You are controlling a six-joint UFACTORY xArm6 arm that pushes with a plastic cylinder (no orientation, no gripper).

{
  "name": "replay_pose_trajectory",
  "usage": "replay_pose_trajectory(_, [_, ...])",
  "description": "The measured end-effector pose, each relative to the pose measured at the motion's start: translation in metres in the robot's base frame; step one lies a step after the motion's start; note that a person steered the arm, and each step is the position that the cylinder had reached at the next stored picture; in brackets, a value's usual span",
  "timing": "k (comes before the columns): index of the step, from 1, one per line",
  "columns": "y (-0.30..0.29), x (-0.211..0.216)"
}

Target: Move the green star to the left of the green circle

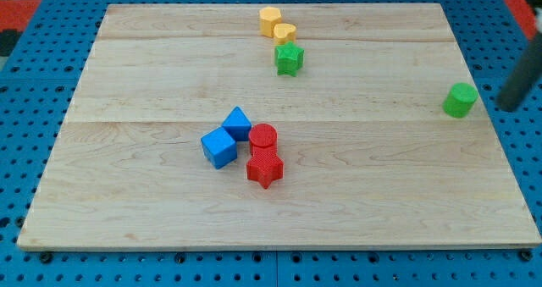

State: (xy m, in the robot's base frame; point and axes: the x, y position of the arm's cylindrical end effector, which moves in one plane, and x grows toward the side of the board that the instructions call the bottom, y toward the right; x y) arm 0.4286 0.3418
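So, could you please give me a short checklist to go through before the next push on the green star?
1. Green star in plain view: ok.
2. Green circle in plain view near the view's right edge: ok.
3. My tip clear of the circle, just to its right: ok.
4. Star free of neighbours: not ok, a yellow block touches it from above.
5. Tip placed behind the star for pushing: not ok, it is far to the view's right.
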Motion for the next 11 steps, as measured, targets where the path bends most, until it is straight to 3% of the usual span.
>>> replay_pose_trajectory(1, [-0.071, 0.007])
replay_pose_trajectory(2, [-0.081, 0.003])
replay_pose_trajectory(3, [-0.201, 0.021])
replay_pose_trajectory(4, [-0.279, -0.062])
replay_pose_trajectory(6, [-0.402, -0.092])
replay_pose_trajectory(7, [-0.446, -0.134])
replay_pose_trajectory(8, [-0.359, -0.137])
replay_pose_trajectory(9, [-0.271, -0.078])
replay_pose_trajectory(10, [-0.286, -0.070])
replay_pose_trajectory(11, [-0.334, -0.107])
